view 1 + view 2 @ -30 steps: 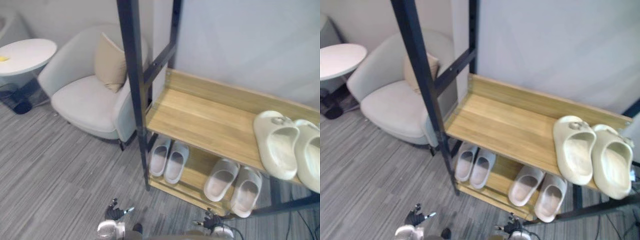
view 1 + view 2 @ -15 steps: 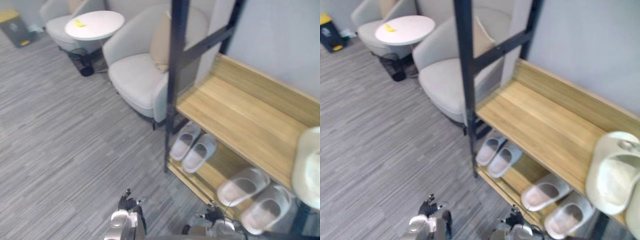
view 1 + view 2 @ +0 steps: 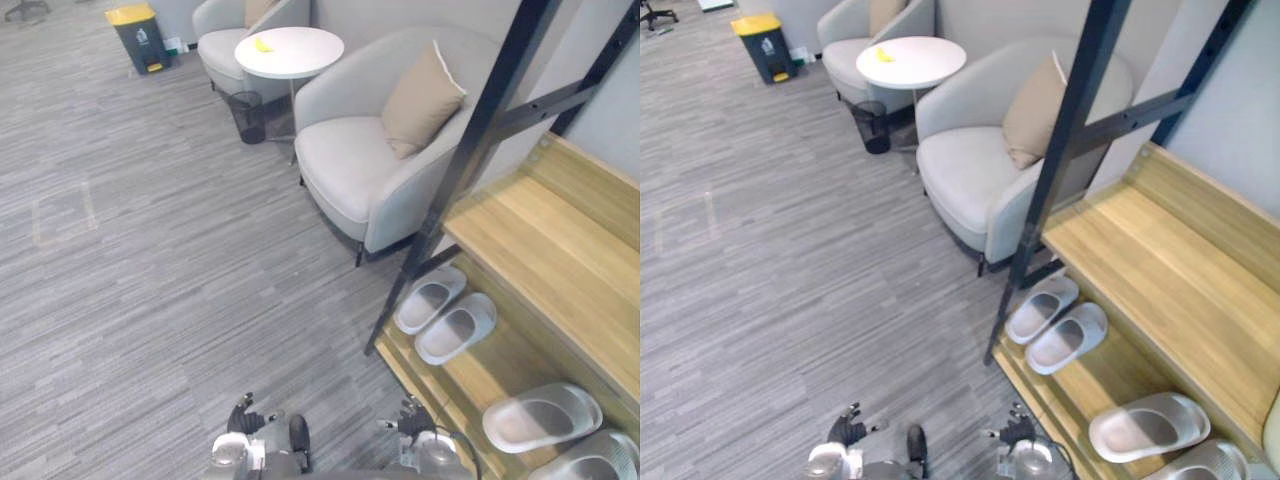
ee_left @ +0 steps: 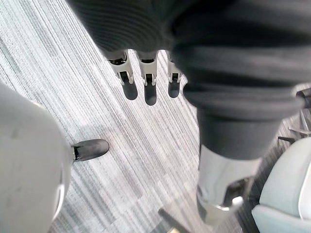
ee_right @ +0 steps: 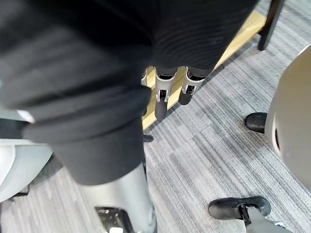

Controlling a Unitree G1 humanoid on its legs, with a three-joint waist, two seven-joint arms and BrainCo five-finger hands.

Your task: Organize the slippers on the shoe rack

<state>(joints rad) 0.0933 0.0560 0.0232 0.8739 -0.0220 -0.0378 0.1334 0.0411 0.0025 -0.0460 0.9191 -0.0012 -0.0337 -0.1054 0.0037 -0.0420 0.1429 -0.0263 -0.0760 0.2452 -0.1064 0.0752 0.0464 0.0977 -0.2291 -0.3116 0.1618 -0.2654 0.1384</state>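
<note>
We read the left hand (image 4: 147, 74) low over the carpet (image 4: 146, 155), fingers straight and relaxed, nothing in its grasp. The right hand (image 5: 163, 99) hangs likewise, fingers loosely extended and empty. Further right stands the shoe rack (image 3: 480, 140). On its lower shelf (image 3: 478, 368) one pair of slippers (image 3: 455, 328) lies side by side by the rack's front post. A second pair (image 3: 540, 418) lies further right on the same shelf, apart from the first. We judge both pairs as placed. The visible stretch of upper shelf (image 3: 560, 262) is bare. Whether more slippers remain to be collected, we cannot tell
</note>
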